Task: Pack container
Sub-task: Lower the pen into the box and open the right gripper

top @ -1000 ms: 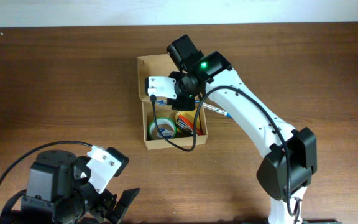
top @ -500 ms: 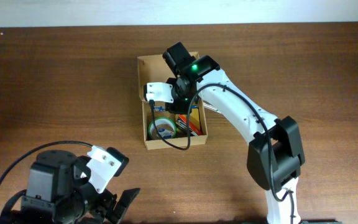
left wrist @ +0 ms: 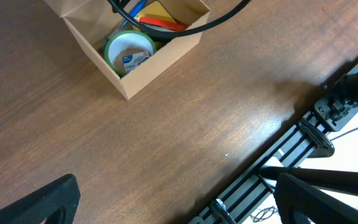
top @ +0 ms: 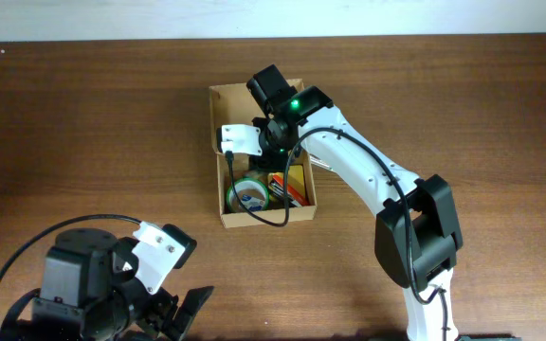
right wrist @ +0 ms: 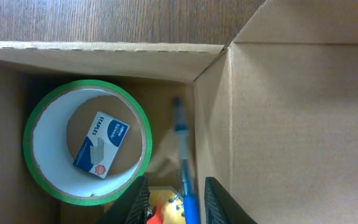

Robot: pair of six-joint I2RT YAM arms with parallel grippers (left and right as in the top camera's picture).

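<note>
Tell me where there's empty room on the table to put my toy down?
The table is bare left of the container, and also far right, past the right arm. Inside the container it's crowded: a tape roll, a blue pen and other things fill it.

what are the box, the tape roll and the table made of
Container: plain tan cardboard, matte, raw creased edges. Tape roll: green tape on what looks like a white-lined card core. Table: brown wood grain, likely veneer or laminate, slight sheen.
</note>
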